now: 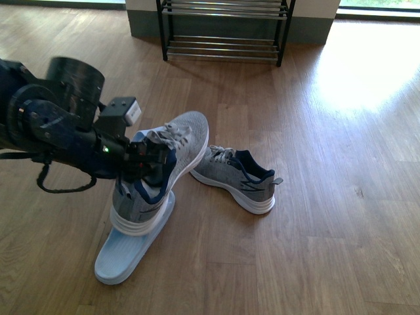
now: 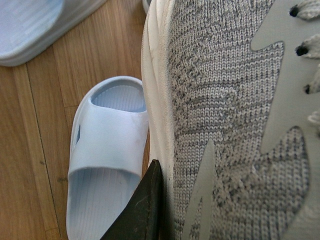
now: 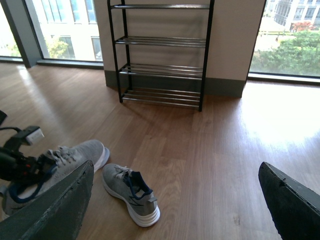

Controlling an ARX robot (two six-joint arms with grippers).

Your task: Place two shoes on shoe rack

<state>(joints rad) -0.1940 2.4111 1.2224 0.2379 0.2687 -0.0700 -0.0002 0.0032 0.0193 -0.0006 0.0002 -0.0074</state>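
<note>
The shoes are all off the shoe rack (image 1: pixel 223 29), which stands at the far side of the room against the wall, its chrome bars bare in the tiers that show. One grey sneaker (image 1: pixel 187 134) is held off the wooden floor (image 1: pixel 315 249) in the left gripper (image 1: pixel 149 163). The jaws pinch it at the navy-lined collar near the heel. It is tilted steeply, with the toe pointing up and away to the far right and the white heel sole lowest. Directly under that heel lies a pale blue slide (image 1: pixel 128 249), flat on the floor at the near left. Whether the sole touches it or hangs just above, I cannot tell.

From the left wrist, the sneaker's knit side and stacked white sole (image 2: pixel 155 100) fill most of the frame. One dark finger (image 2: pixel 140 210) lies against the sole edge, and the slide sits just beside it, strap side up. A second slide (image 2: pixel 30 30) shows at one corner of that view, near the first but apart from it.

The second grey sneaker (image 1: pixel 236 176) lies upright on the floor just right of the held one. Its toe points to the far left and its laces are loose. It is well apart from the rack.

The right gripper (image 3: pixel 174 170) is seen only from its own wrist camera. Its jaws are spread wide with nothing between them, above bare floor to the right of the sneakers, facing the rack.
</note>
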